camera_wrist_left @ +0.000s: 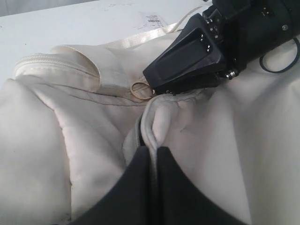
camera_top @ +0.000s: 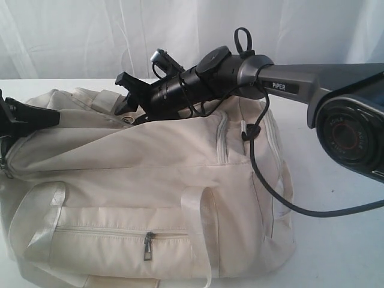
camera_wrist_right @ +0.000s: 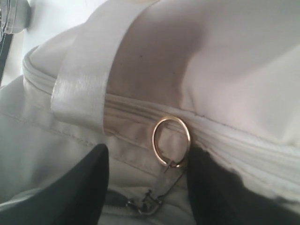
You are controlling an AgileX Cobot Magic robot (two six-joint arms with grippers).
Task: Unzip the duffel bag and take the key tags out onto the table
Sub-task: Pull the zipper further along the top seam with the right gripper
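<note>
While the duffel bag [camera_top: 150,180] is lying on the white surface [camera_top: 336,252] in the exterior view, the right claw [camera_top: 127,96] is reaching down to its top. In the left wrist view, the left claw [camera_wrist_left: 152,157] is clenching a fold of bag fabric, with the ring pull [camera_wrist_left: 140,90] just beyond it. In the right wrist view, the right claw is standing released, and the ring pull is sitting between its parted fingers.

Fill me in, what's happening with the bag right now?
The left tool is shut on a fold of the duffel bag near its end, holding the fabric. The right tool is open over the top, its fingers either side of the zipper's ring pull, not closed on it. The key tags are not in view.
</note>
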